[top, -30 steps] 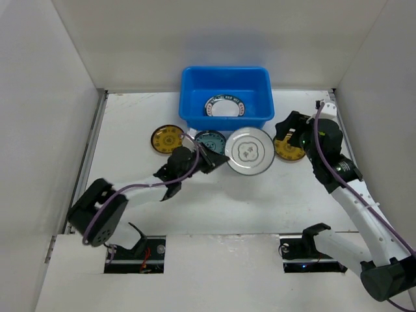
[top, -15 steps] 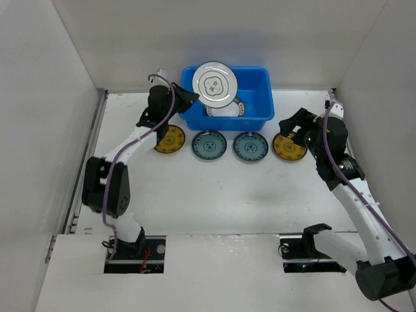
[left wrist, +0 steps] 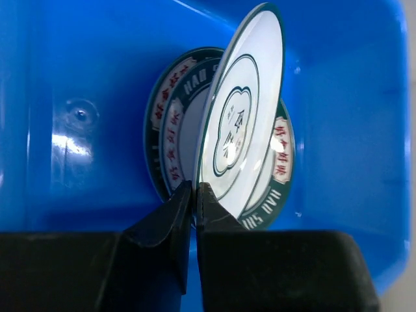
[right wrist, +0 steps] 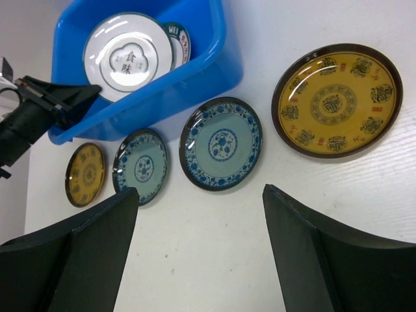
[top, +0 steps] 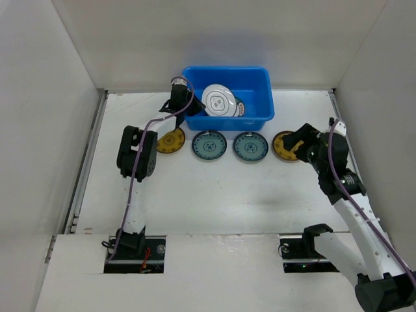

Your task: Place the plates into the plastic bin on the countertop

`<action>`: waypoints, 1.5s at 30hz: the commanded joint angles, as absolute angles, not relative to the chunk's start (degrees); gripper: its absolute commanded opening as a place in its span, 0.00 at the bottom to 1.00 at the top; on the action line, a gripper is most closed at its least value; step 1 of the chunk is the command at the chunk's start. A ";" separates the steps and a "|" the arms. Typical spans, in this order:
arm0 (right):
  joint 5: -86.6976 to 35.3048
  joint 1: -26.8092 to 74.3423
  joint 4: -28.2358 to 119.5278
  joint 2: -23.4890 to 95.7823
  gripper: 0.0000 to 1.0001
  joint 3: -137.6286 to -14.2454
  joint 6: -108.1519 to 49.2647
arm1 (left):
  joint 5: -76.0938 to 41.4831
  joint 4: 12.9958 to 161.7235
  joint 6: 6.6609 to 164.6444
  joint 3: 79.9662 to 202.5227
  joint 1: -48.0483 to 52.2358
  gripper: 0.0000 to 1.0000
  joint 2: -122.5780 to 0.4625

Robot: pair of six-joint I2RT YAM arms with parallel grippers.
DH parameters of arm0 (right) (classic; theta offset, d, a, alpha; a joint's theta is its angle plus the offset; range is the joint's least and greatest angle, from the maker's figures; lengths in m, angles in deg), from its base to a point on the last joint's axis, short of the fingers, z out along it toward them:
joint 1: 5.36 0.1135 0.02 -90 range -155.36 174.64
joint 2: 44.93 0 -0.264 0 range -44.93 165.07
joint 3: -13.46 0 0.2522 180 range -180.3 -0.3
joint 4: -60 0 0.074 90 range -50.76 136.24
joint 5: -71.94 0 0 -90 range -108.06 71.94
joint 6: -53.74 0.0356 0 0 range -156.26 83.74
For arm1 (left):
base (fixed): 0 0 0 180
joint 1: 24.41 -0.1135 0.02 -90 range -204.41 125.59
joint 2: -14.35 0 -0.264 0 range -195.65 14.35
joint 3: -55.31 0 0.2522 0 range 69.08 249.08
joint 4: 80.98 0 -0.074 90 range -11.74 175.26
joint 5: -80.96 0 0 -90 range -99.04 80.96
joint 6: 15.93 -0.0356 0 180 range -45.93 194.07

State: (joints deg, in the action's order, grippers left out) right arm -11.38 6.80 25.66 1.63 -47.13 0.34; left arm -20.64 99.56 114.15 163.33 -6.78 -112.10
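Note:
My left gripper (top: 197, 109) (left wrist: 194, 188) is shut on the rim of the white plate with the centre mark (top: 219, 101) (left wrist: 240, 130). It holds the plate tilted on edge inside the blue plastic bin (top: 260, 71) (left wrist: 364, 97), over rimmed plates (left wrist: 170, 123) on the bin floor. On the countertop in front of the bin lie a yellow plate (top: 170, 141), two teal plates (top: 209, 144) (top: 251, 146) and another yellow plate (top: 284, 144) (right wrist: 337, 99). My right gripper (top: 300, 144) (right wrist: 200, 192) is open and empty, hovering above the counter near the right yellow plate.
White walls close in the countertop (top: 214, 195) on the left, back and right. The bin stands against the back wall. The left arm's links (top: 138, 153) stretch over the counter's left half towards the bin.
My left gripper has lowered the white centre-mark plate from above the bin's rim down into the bin. My right gripper has drawn back a little towards the near right.

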 commanded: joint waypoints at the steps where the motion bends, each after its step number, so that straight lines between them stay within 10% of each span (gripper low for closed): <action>1: -12.08 5.32 25.41 -0.11 0.82 -46.45 1.27 | -21.35 99.94 109.15 169.96 -6.35 0.01 -112.64; 6: -11.82 4.09 24.36 -0.90 0.81 -44.78 2.76 | -22.40 95.46 104.85 175.33 -5.47 0.16 -117.13; 15: -14.79 -1.18 26.98 -1.08 0.81 -36.52 11.37 | -20.30 89.39 94.47 181.21 -3.45 1.00 -113.54; 27: -24.38 -7.87 44.03 15.52 0.76 -29.66 24.29 | -13.10 83.24 88.32 178.17 -3.97 1.00 -93.07; 45: -23.68 -13.05 67.15 39.43 0.66 -26.94 34.75 | 7.30 81.92 99.03 123.94 -1.08 1.00 -53.18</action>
